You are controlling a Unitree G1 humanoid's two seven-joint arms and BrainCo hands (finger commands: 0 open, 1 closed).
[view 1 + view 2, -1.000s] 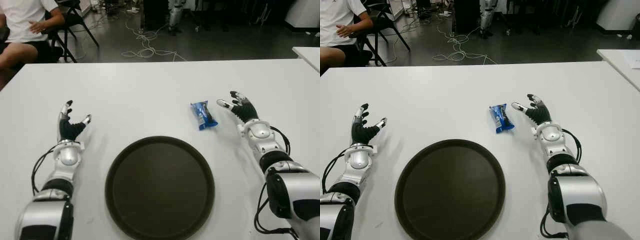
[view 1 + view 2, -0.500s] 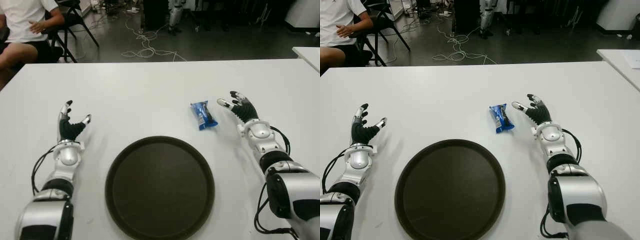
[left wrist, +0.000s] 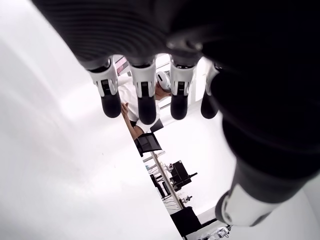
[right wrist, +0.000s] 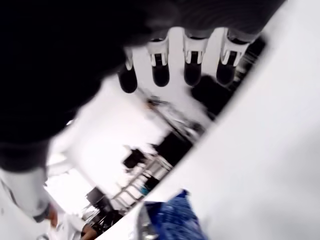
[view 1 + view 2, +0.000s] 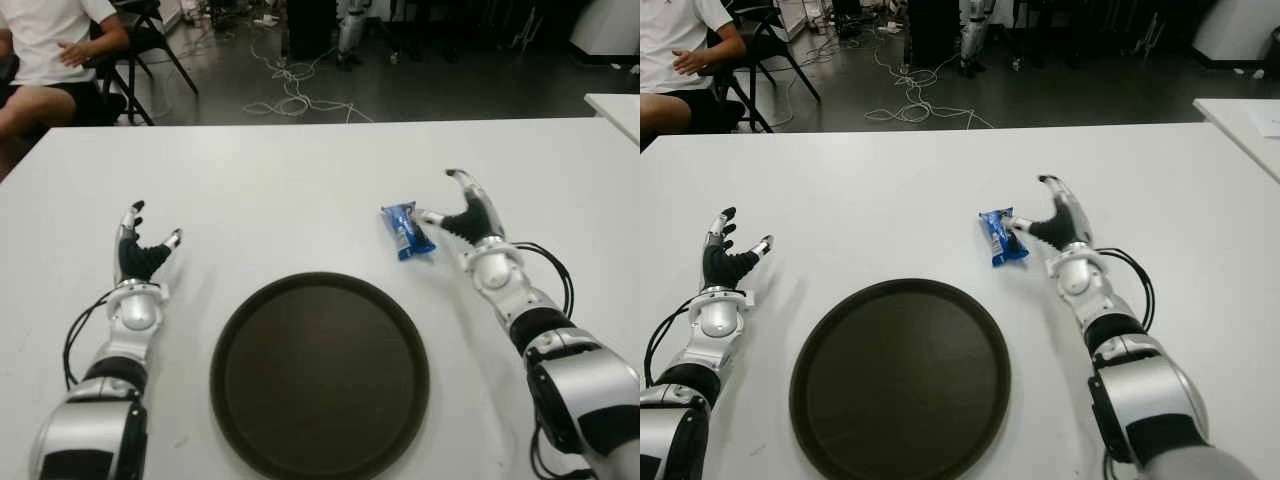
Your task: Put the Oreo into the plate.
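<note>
The Oreo (image 5: 406, 230) is a small blue packet lying on the white table (image 5: 300, 190), just beyond the far right rim of the round dark plate (image 5: 320, 372). My right hand (image 5: 452, 205) is right beside the packet's right side, fingers spread open, thumb tip close to the wrapper; nothing is held. The right wrist view shows the blue Oreo (image 4: 172, 220) below the extended fingers (image 4: 160, 70). My left hand (image 5: 140, 245) shows left of the plate, fingers spread and holding nothing.
A person (image 5: 50, 50) in a white shirt sits on a chair beyond the table's far left corner. Cables (image 5: 290, 90) lie on the floor behind the table. Another white table's corner (image 5: 615, 105) shows at far right.
My right hand has moved left toward the Oreo and tilted up, its thumb now near the packet. The left hand and the packet have not moved.
</note>
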